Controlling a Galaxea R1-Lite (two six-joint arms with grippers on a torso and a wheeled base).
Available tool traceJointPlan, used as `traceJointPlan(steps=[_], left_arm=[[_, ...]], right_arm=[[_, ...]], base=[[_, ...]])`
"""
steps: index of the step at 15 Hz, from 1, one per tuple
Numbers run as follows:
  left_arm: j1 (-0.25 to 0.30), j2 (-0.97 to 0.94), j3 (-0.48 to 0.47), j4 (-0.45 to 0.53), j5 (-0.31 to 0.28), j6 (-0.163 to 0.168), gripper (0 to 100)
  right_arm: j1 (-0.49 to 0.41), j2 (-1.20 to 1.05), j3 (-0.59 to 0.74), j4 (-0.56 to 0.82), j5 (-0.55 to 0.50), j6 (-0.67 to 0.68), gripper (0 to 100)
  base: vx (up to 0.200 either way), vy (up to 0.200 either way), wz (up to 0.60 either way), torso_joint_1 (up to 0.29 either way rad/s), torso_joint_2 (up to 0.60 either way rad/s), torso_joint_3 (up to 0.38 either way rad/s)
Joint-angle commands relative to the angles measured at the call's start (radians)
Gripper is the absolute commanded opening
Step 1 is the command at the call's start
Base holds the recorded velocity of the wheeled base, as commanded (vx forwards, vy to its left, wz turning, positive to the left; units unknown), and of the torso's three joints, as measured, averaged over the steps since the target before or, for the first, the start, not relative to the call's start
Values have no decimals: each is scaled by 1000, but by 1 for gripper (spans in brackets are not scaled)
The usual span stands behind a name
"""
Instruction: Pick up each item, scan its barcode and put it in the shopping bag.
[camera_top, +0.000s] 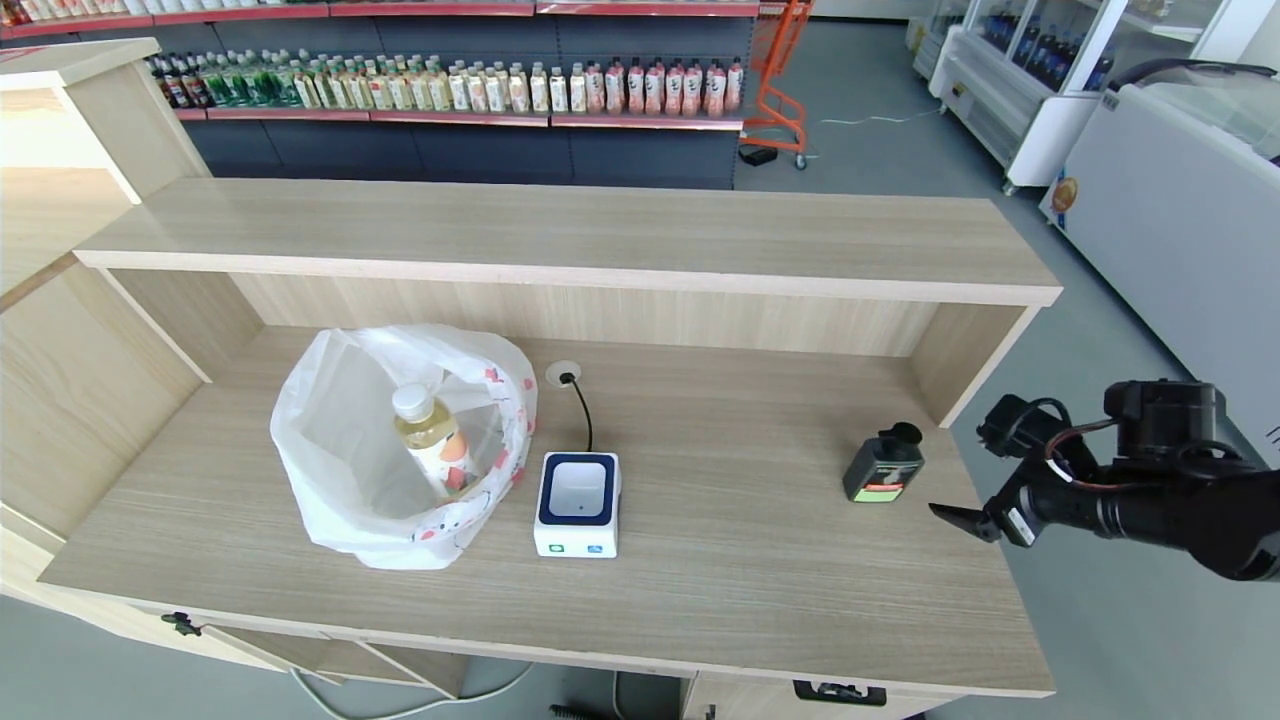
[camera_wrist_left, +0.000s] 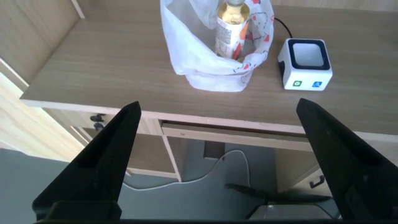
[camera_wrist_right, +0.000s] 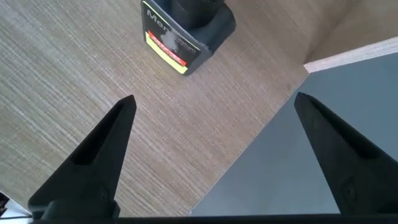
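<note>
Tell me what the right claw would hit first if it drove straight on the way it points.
Probably the dark bottle: it stands on the counter just ahead of the open right claw, slightly off its centre line. Depth is unclear, so the claw might graze the counter first.

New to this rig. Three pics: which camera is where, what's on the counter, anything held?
It is a two-armed robot at a shop counter. The wide picture is from a camera on its head; the other two are from wrist cameras, so the dark wedges are each arm's own fingers. On the counter: a white shopping bag with a drink bottle inside, a small white scanner beside it, and a dark bottle near the right end. The left gripper and right gripper are both open and hold nothing; the right one hovers by the dark bottle.
</note>
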Motion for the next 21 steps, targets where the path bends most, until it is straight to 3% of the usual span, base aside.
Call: traceJointPlan(steps=[1, 6, 11, 12, 17, 21], left_arm=[[0, 0, 0, 0, 1, 0, 100], [0, 0, 0, 0, 1, 0, 100], [0, 0, 0, 0, 1, 0, 100], [0, 0, 0, 0, 1, 0, 100], [0, 0, 0, 0, 1, 0, 100], [0, 0, 0, 0, 1, 0, 100]], right_arm=[[33, 129, -108, 1, 0, 1, 100], [113, 288, -299, 4, 2, 64, 100], [173, 345, -342, 3, 0, 128, 100], [182, 354, -345, 3, 0, 134, 0], [179, 291, -319, -7, 2, 174, 0], [144, 75, -177, -76, 3, 191, 0]], base=[[0, 0, 0, 0, 0, 0], [0, 0, 0, 0, 0, 0], [0, 0, 0, 0, 0, 0], [0, 0, 0, 0, 0, 0], [0, 0, 0, 0, 0, 0], [0, 0, 0, 0, 0, 0]])
